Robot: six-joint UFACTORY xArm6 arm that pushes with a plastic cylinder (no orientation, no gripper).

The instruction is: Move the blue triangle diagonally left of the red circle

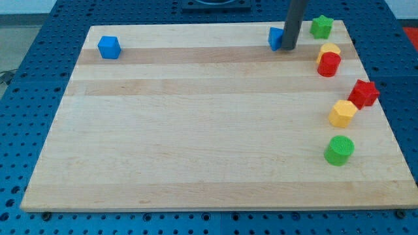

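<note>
Pressing against the blue triangle (275,38) from its right side, my tip (287,49) sits at the view's top, near the board's (196,143) far edge. No claw here: a bare dark rod, nothing to open or close, so it grips nothing and only pushes.

Blue triangle: just left of my tip, partly hidden behind the rod; shape hard to confirm from what shows. Red circle (328,64): right of my tip and slightly below, touching a yellow block (330,49) that sits behind it.

Handling judgement: triangle looks like a small, light, rigid plastic piece, matte surface; should slide easily on smooth pale wood, and will likely rotate if pushed off-centre. No hold possible, so contact should be on a flat face, centred.

Other pieces, all right of my tip:
- green star (321,26), level with the rod, near the top edge
- red star (364,93), lower
- yellow hexagon (342,113), below that
- green circle (339,150), lowest

Blue cube (110,47): far left of my tip, well apart.

Board: planked light wood, on a blue perforated table (19,98).
</note>
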